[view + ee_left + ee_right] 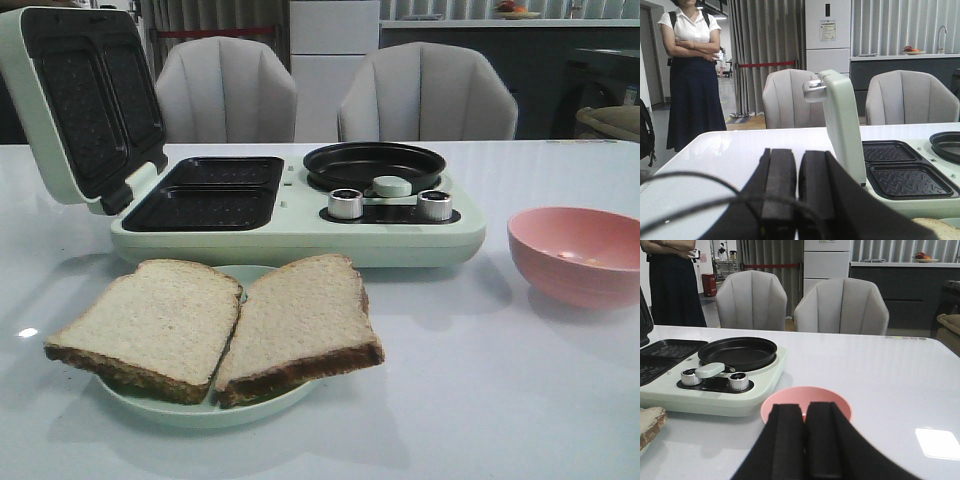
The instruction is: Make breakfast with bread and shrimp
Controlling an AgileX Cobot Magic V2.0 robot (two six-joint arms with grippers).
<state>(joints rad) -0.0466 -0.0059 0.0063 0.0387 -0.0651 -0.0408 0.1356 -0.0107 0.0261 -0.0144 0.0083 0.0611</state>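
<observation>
Two slices of bread (150, 325) (300, 320) lie side by side, overlapping the rim of a pale green plate (200, 410) at the table's front. A corner of the bread (936, 228) shows in the left wrist view, and an edge of it (651, 424) in the right wrist view. A pink bowl (580, 255) stands to the right; a pale orange bit of shrimp (592, 262) shows inside. My left gripper (798, 156) is shut and empty, beside the sandwich maker's raised lid (842, 125). My right gripper (805, 409) is shut and empty, just before the pink bowl (835, 400). Neither gripper shows in the front view.
A mint-green breakfast maker (300, 230) stands behind the plate, with two dark grill plates (210, 195), a round black pan (375, 163) and two silver knobs (345, 203). Its lid (80, 100) stands open at the left. Two grey chairs (225, 90) and a standing person (690, 75) are beyond the table.
</observation>
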